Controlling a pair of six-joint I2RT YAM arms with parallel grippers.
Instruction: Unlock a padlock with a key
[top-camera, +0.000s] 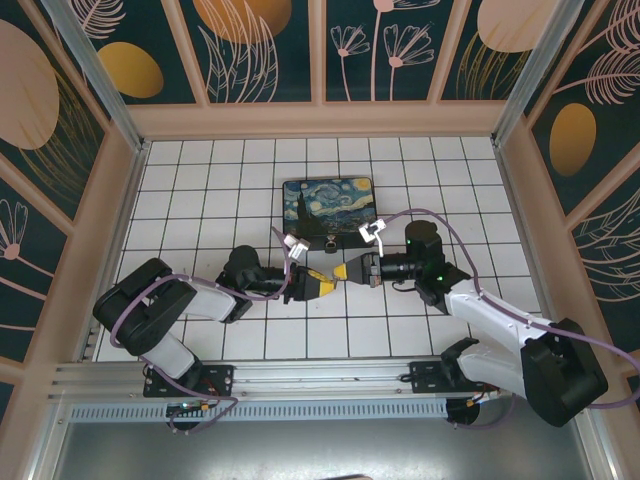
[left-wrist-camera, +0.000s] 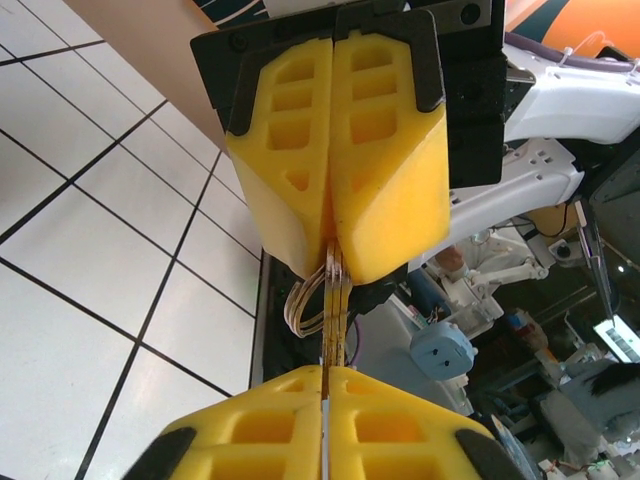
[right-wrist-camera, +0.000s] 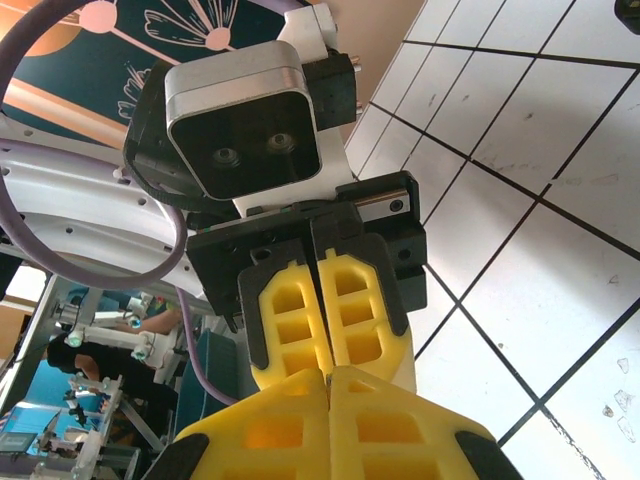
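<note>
My two grippers meet tip to tip over the middle of the floor. The left gripper (top-camera: 328, 284) and the right gripper (top-camera: 349, 272) are both shut. In the left wrist view the key (left-wrist-camera: 337, 310) appears edge-on as thin brassy strips. It bridges the short gap from the right gripper (left-wrist-camera: 335, 262) down into my left gripper (left-wrist-camera: 330, 372). A wire ring (left-wrist-camera: 302, 304) hangs off it to one side. Both pairs of yellow fingers pinch the key. The padlock (top-camera: 328, 241) is a small dark thing at the front edge of the painted box (top-camera: 328, 205), apart from both grippers.
The white tiled floor (top-camera: 200, 190) is walled on three sides by patterned panels (top-camera: 265, 50). The painted box stands just beyond the grippers. A metal rail (top-camera: 300, 375) runs along the near edge by the arm bases.
</note>
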